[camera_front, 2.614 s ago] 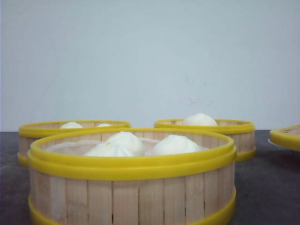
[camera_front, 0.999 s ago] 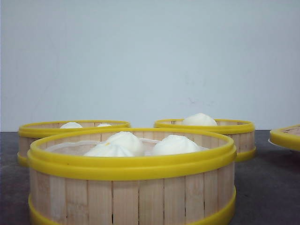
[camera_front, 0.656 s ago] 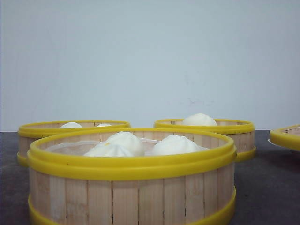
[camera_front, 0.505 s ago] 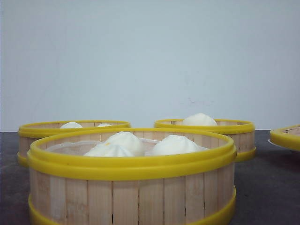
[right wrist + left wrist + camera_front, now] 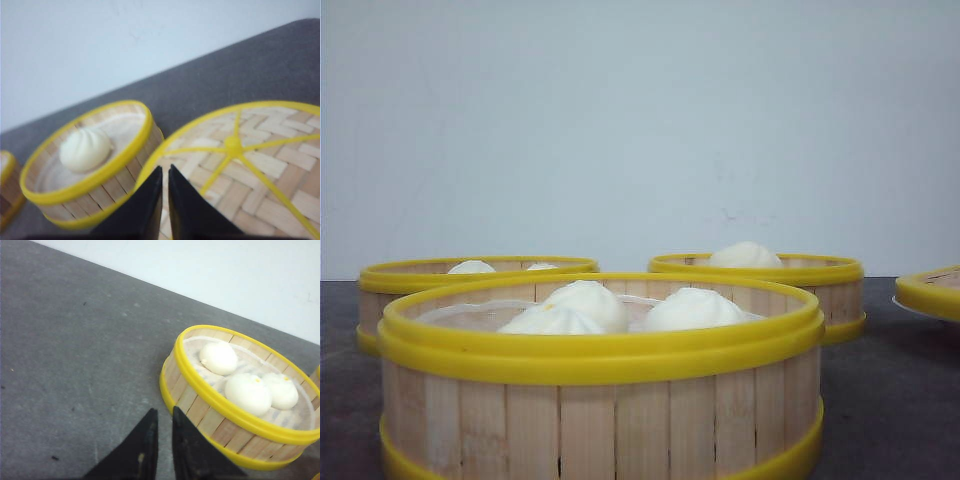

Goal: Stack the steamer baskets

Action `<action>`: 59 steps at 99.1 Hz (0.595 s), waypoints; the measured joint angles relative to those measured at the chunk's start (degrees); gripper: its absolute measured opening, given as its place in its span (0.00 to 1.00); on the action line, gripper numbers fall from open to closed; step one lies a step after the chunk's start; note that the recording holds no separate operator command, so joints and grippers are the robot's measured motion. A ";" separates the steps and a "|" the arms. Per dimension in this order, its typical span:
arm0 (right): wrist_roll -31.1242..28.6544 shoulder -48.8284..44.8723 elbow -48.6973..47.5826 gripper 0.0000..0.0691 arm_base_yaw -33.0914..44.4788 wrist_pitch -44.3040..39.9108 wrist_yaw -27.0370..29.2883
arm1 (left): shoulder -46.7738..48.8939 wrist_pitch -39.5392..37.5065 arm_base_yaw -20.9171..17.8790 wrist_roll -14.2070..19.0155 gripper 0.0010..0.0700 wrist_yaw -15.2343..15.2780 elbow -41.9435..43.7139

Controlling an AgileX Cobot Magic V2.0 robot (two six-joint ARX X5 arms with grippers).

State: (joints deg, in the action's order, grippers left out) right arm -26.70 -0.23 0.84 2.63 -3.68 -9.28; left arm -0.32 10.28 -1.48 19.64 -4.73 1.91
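Observation:
Three steamer baskets show in the front view: a near one (image 5: 600,400) holding three white buns, one at the back left (image 5: 380,305) and one at the back right (image 5: 835,300). Neither gripper appears in that view. In the left wrist view my left gripper (image 5: 162,412) is shut and empty, its tips just beside the wall of a three-bun basket (image 5: 200,410). In the right wrist view my right gripper (image 5: 165,169) is shut and empty, over the rim of a woven lid (image 5: 260,170), next to a basket (image 5: 110,187) with one bun (image 5: 85,148).
The baskets stand on a dark grey table (image 5: 75,340) with a white wall behind. The yellow-rimmed woven lid pokes in at the right edge of the front view (image 5: 930,292). Another basket's edge (image 5: 6,190) shows in the right wrist view.

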 joint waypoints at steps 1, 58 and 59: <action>-0.37 0.00 0.00 0.02 0.00 0.13 0.02 | 0.00 0.00 0.00 0.07 0.02 -0.04 0.00; 1.33 -24.61 29.51 0.01 0.00 -9.03 0.44 | -22.93 1.25 0.00 2.01 0.02 -1.79 28.39; 1.53 -24.94 29.94 0.01 0.00 -9.22 0.42 | -23.56 1.27 0.00 1.99 0.02 -2.01 29.05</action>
State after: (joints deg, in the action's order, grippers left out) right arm -25.17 -25.17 30.79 2.63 -12.91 -8.86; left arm -23.88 11.55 -1.48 21.63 -6.74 30.96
